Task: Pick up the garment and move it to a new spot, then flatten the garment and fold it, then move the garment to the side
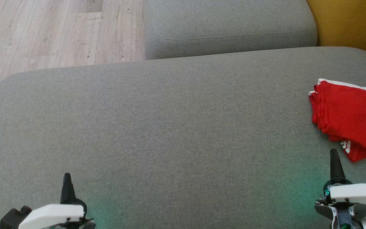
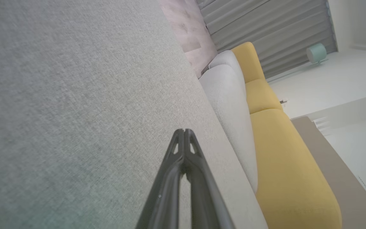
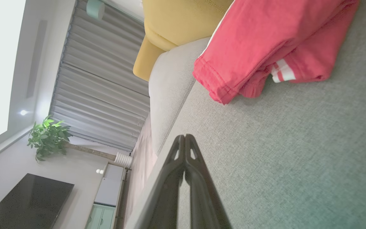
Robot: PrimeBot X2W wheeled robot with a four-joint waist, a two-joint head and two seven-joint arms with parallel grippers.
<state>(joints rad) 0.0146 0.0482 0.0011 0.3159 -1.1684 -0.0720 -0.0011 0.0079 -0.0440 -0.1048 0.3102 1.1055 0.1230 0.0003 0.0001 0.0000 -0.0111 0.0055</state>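
Observation:
The garment (image 1: pixel 351 117) is red with white trim, folded into a compact stack at the right edge of the grey sofa cushion (image 1: pixel 170 133). In the right wrist view the garment (image 3: pixel 265 44) lies ahead and to the right of my fingers, apart from them. My right gripper (image 1: pixel 334 152) hovers low at the near right, just short of the garment, shut with nothing in it; its tips (image 3: pixel 185 136) meet. My left gripper (image 1: pixel 67 176) is at the near left over bare cushion, shut and empty, tips (image 2: pixel 183 131) pressed together.
A second grey cushion (image 1: pixel 227 25) sits behind the first. Yellow sofa upholstery (image 1: pixel 351 22) rises at the far right. Wooden floor (image 1: pixel 43 31) lies beyond the cushion's far left edge. Curtains (image 3: pixel 100 76), a potted plant (image 3: pixel 48 138) and a dark screen (image 3: pixel 27 203) stand in the room.

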